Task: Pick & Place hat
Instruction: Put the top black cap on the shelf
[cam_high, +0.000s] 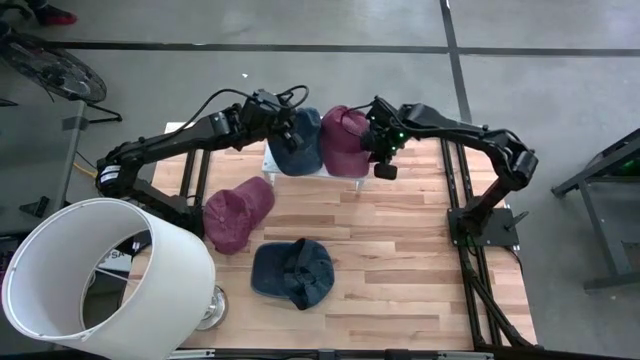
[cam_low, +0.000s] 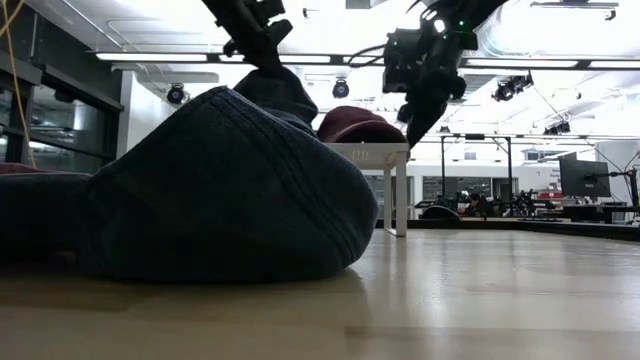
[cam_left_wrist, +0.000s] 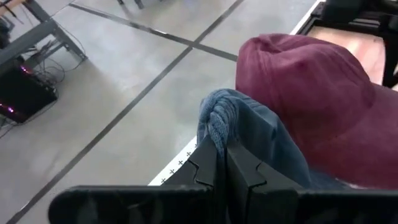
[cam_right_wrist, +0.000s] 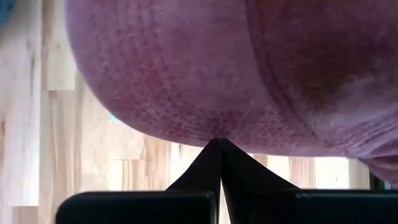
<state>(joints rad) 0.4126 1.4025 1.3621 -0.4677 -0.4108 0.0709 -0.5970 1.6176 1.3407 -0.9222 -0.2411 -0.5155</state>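
Looking about half done: left gripper (cam_high: 291, 131) pinching the blue hat (cam_high: 296, 146) over the white stand (cam_high: 345, 172) at the far edge, right gripper (cam_high: 377, 150) pressed together on the maroon hat (cam_high: 343, 137) beside it. Leaving another maroon hat (cam_high: 236, 211) and another blue hat (cam_high: 292, 272) nearer on the table (cam_high: 420, 260).

High cam looks straight down, low cam level at tabletop, wrist cams close-up; all share maroon cap (cam_high: 343, 138).

The right tool (cam_right_wrist: 219, 146), fingers pressed together, touched the maroon hat's (cam_right_wrist: 249, 68) brim above the wooden bench (cam_right_wrist: 74, 155).
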